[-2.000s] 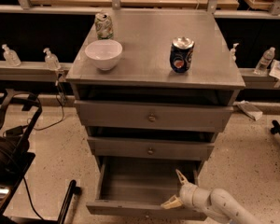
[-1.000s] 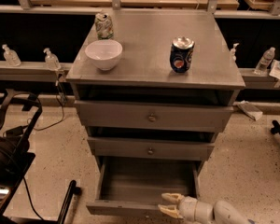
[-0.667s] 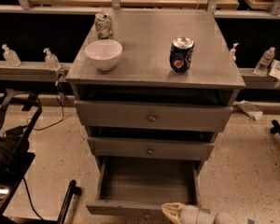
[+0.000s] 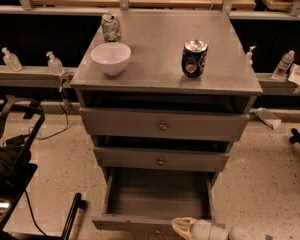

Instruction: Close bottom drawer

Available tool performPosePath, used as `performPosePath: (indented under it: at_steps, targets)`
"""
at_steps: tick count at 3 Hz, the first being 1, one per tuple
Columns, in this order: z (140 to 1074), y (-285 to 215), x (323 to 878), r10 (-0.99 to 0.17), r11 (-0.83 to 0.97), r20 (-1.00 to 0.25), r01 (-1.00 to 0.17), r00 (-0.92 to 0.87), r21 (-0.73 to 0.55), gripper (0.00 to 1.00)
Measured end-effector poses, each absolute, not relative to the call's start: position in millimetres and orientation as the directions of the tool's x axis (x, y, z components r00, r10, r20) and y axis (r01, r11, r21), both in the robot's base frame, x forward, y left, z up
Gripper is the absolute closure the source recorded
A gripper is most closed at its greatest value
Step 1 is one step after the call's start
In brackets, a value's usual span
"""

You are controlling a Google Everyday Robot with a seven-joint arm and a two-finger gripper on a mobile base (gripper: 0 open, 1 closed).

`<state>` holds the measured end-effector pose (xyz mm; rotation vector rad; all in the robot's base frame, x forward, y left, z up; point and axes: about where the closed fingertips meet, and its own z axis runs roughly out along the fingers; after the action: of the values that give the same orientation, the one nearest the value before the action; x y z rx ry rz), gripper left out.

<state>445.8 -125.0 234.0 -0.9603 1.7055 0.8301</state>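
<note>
While the cream-tipped gripper [image 4: 186,227], its jaws shut, meets the near front of the open grey bottom drawer [image 4: 157,196], a right-of-centre push could skew and jam it.

Single camera view. Position: raised, in front of the grey cabinet [image 4: 165,59]. Facing: forward and down onto its top and drawer fronts. Range: fairly near, cabinet centred. Bottom drawer [image 4: 157,194] toward 6 o'clock; gripper [image 4: 182,227] at the 6 o'clock edge, just before the drawer front.

Claw [image 4: 181,226] at bottom drawer [image 4: 157,196] front, right of centre; floor [image 4: 270,174] open rightward; black frame [image 4: 72,216] stands left.
</note>
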Motion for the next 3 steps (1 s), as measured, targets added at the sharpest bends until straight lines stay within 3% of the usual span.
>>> performPosePath:
  at_steps: [3]
  targets:
    - [195.3, -136.2, 370.4, -0.454, 0.340, -0.874, -0.940, -0.172, 0.009, 1.00]
